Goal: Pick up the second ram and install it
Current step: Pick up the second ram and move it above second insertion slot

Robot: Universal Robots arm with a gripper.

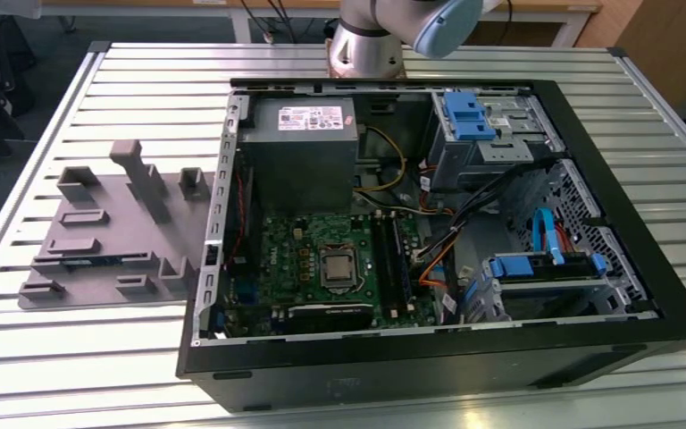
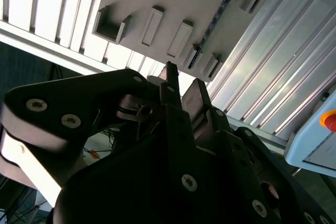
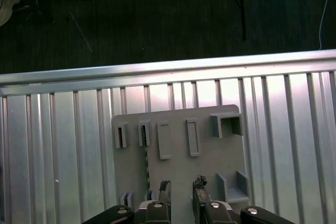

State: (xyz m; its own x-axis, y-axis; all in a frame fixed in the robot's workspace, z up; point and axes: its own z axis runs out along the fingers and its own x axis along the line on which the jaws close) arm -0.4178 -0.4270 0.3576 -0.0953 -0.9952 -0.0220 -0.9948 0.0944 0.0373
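Hovering over the gray holder tray (image 3: 210, 158), the gripper (image 3: 182, 188) is pointing downward, its fingers (image 3: 164, 186) standing slightly parted and holding nothing. The second ram (image 3: 146, 166) is standing on edge in a tray slot, below the gripper and just beside one fingertip. The open computer case (image 1: 439, 366) is sitting beside the tray on the slatted table (image 1: 81, 357).
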